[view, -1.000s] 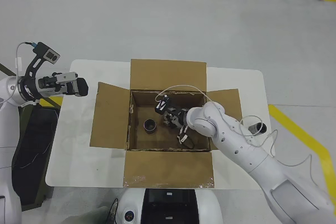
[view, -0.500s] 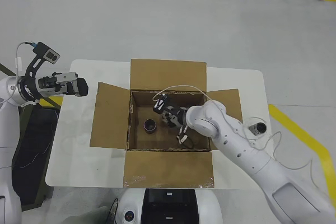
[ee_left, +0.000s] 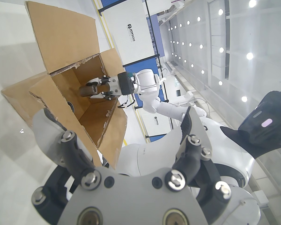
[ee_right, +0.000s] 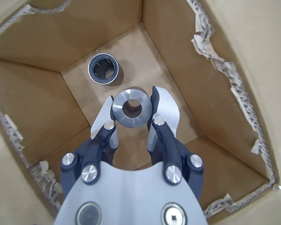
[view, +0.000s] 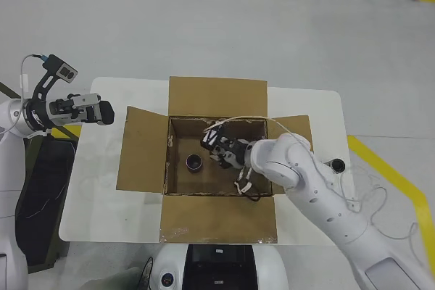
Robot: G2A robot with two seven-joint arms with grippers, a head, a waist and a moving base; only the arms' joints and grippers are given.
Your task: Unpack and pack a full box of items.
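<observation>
1 thick metal ring (ee_right: pixel 119 112), round bore, in right hand (ee_right: pixel 132 105)

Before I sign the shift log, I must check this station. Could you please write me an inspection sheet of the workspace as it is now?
Surface: white table, bearing one open cardboard box.
Job's things: metal ring held above the box floor; dark sleeve standing upright on the box floor.
Clutter: nothing seen.
Grippers: right tool inside the box, shut on the metal ring; left tool open, near the table's edge, apart from the box.
Cables: white cable looping over the right tool.
Surroundings: grey floor, yellow stripe.
</observation>
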